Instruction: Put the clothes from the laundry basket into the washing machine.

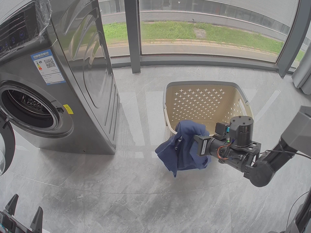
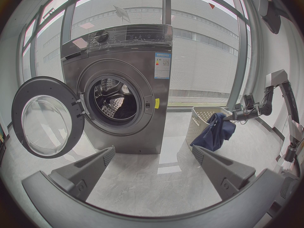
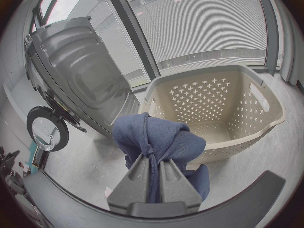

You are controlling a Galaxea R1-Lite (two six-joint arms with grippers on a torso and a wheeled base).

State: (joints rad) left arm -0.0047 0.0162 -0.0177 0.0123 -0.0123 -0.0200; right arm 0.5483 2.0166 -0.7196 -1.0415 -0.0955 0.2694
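My right gripper (image 3: 154, 165) is shut on a dark blue garment (image 1: 181, 148), which hangs in the air over the near left corner of the beige laundry basket (image 1: 207, 86). The same garment (image 2: 215, 132) dangles beside the basket (image 2: 198, 119) in the left wrist view and bunches around the fingers (image 3: 171, 178) in the right wrist view. The grey washing machine (image 1: 81, 65) stands to the left with its round door (image 2: 44, 116) swung open and the drum (image 2: 114, 100) exposed. My left gripper (image 2: 150, 162) is open and low at the near left, facing the machine.
The basket (image 3: 262, 124) shows a bare perforated floor inside. Pale tiled floor (image 1: 145, 191) stretches between machine and basket. A glass window wall with a dark pillar (image 1: 132, 29) stands behind both.
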